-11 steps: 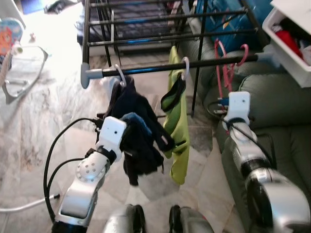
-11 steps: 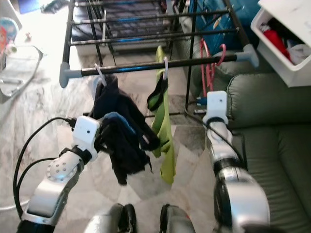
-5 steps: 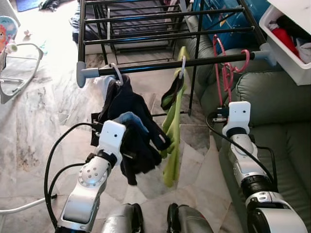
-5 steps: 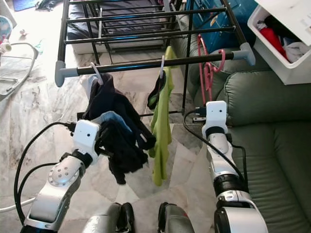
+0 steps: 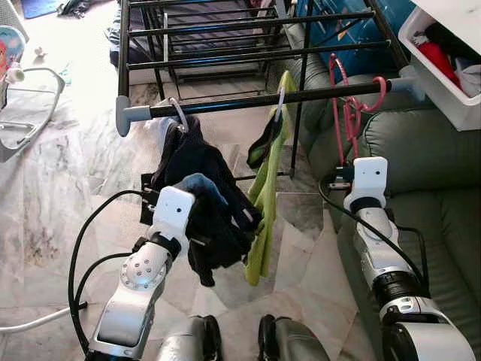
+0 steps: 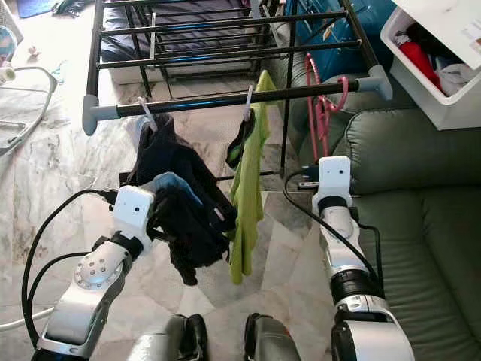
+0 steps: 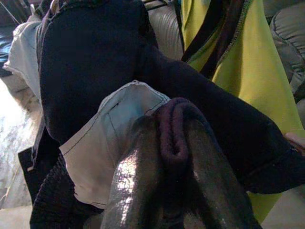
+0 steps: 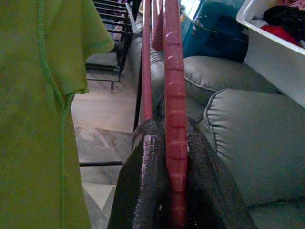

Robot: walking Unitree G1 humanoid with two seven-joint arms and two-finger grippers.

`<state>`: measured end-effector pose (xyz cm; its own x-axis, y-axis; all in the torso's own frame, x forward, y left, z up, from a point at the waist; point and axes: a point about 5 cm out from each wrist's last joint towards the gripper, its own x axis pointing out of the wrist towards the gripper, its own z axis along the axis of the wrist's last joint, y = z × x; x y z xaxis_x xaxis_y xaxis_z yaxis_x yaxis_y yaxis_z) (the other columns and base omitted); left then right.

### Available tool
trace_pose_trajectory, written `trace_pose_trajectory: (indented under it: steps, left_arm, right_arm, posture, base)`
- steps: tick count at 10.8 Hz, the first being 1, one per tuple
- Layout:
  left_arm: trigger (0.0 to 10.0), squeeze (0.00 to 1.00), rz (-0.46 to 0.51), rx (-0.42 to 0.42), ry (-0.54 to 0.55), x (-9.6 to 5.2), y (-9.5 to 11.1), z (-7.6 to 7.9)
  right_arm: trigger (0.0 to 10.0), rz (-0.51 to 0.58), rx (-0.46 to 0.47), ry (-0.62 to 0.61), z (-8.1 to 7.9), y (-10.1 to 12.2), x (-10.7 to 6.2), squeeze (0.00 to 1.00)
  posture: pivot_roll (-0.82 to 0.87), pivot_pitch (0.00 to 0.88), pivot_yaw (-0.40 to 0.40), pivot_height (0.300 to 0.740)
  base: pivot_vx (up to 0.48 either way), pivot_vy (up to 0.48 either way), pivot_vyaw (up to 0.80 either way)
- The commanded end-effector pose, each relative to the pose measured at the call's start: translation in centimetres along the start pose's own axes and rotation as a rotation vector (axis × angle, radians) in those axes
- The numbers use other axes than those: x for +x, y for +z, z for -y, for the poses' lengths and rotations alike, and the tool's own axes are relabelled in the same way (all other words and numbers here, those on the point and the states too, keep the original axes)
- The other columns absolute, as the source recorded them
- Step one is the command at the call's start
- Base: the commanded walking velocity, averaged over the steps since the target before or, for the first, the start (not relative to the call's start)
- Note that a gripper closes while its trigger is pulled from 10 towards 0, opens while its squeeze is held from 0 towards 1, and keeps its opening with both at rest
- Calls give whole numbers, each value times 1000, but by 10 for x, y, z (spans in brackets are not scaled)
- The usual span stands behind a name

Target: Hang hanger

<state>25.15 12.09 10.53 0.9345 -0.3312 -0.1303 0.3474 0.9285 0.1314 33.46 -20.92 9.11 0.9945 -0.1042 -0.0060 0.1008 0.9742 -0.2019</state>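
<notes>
Swinging leftward, green shirt (image 5: 264,218) nears left hand (image 7: 174,157) clamping dark garment (image 5: 207,203).

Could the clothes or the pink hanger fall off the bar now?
Maybe. The left gripper is clamped on the dark garment, so a pull could drag its white hanger off the front rail. The right gripper grips the pink hanger, which hooks near the rail's end, so a sideways tug might slip it off.

Rack rail (image 5: 225,106); three hangers hooked.
</notes>
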Motion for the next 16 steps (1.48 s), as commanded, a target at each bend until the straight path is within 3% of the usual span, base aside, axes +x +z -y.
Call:
trace_pose_trajectory:
  steps: [1,2,3,6,8,10,11,16]
  left_arm:
    - [10000,0,29,11,10,-2,6,-1]
    - [10000,0,43,1,6,0,4,3]
    - [10000,0,60,-11,-1,3,2,7]
    - [10000,0,62,-15,-2,3,2,9]
    - [10000,0,63,-8,-17,3,1,10]
    - [10000,0,61,-4,-20,4,0,9]
    - [10000,0,62,-3,-24,4,0,9]
    - [10000,0,59,-1,-32,3,0,10]
  right_arm:
    - [9882,17,3,4,0,5,2,0]
    - [10000,28,-23,37,-3,-4,-36,0]
    - [10000,54,-33,59,-4,-2,-78,0]
    - [10000,16,-40,68,-4,-6,-89,0]
    - [10000,-134,-20,60,-2,-18,-112,0]
    - [10000,-257,0,61,-3,-34,-121,0]
    - [10000,-309,26,52,-2,-36,-121,0]
    - [10000,-327,26,61,-3,-33,-116,0]
  posture:
    - [26,142,-15,740]
    - [-22,62,-18,740]
    - [-24,65,-18,740]
    - [-27,73,-23,740]
    - [-31,74,-18,740]
    - [-34,74,-15,740]
    - [-34,74,-14,740]
    - [-31,76,-14,740]
  base:
    - [0,0,0]
    - [0,0,0]
    - [0,0,0]
    - [0,0,0]
    - [0,0,0]
    - [0,0,0]
    - [-281,0,0]
    - [-295,0,0]
